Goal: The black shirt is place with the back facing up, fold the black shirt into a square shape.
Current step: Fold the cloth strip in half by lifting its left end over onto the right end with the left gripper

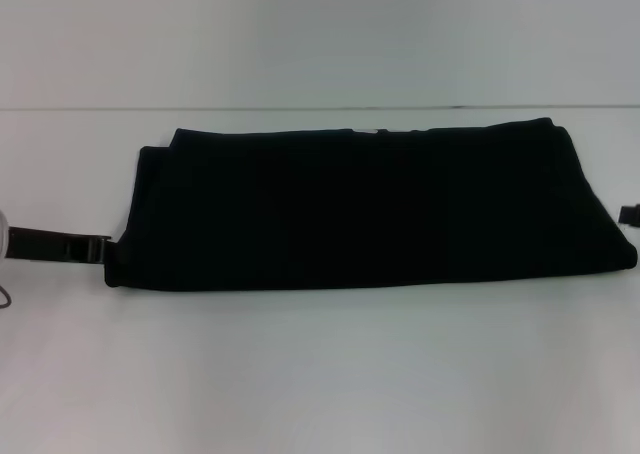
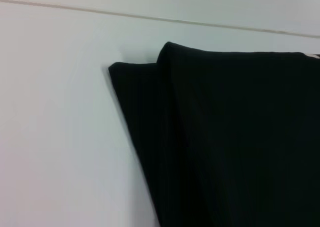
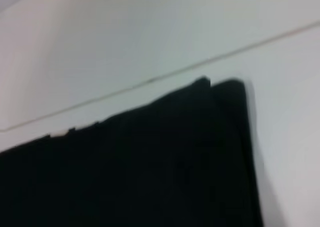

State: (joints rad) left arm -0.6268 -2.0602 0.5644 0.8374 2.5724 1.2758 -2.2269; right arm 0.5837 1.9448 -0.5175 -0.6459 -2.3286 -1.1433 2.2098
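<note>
Head view: the black shirt (image 1: 370,209) lies folded into a long horizontal band at the centre of the white bench (image 1: 320,374). The left gripper (image 1: 100,249) sits at the band's left end, the right gripper (image 1: 628,214) at its right end; finger state cannot be determined for either.

Left wrist view: layered fabric edges of the shirt (image 2: 230,137).

Right wrist view: a folded corner (image 3: 165,162).

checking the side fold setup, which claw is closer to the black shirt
Left. The left claw touches the black shirt at its left edge; the right claw sits just off its right edge.
</note>
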